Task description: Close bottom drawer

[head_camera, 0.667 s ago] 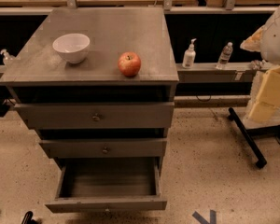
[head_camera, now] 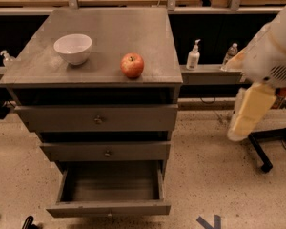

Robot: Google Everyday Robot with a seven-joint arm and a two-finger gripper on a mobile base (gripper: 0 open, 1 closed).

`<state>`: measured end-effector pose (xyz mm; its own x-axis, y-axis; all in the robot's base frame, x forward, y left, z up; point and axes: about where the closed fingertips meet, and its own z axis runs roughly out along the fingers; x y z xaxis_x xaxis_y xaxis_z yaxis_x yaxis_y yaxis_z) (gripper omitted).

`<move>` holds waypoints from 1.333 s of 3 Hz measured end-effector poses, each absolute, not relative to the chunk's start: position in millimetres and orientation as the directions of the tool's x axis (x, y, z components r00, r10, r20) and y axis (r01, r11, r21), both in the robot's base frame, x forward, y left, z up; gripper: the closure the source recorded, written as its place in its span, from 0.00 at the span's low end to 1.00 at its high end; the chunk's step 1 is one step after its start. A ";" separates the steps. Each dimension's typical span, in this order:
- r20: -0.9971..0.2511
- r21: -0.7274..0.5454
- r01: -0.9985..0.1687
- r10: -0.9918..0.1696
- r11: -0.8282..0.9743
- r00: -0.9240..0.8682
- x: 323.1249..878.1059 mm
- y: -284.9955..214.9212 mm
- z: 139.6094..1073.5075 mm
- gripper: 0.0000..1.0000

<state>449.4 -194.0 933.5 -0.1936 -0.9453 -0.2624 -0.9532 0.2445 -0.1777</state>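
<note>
The bottom drawer [head_camera: 108, 208] of the grey cabinet is pulled out, and its plain grey box interior [head_camera: 112, 181] is empty. Its slim front panel faces me near the lower edge of the view; its small knob shows. The mid-sized drawer front [head_camera: 106, 152] and the tallest drawer front [head_camera: 98, 118] above it are pushed in, each with a small round knob. My arm's white and cream links [head_camera: 250, 109] hang at the right, well apart from the cabinet. My gripper is in view.
A white bowl [head_camera: 73, 47] and a red apple [head_camera: 132, 65] sit on the cabinet top [head_camera: 109, 27]. Bottles [head_camera: 193, 56] stand on a low ledge to the right. A black stand leg [head_camera: 260, 152] lies on the speckled floor at the right.
My arm's links have shifted left, nearer the cabinet. The drawer stands open as before.
</note>
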 end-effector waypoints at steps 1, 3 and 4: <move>-0.375 -0.044 -0.977 -0.910 0.209 -0.178 460.1 -142.0 820.4 0.00; -0.413 -0.010 -0.990 -0.902 0.143 -0.126 459.5 -129.3 806.7 0.00; -0.570 0.079 -0.997 -0.821 -0.011 -0.036 441.9 -88.1 739.8 0.00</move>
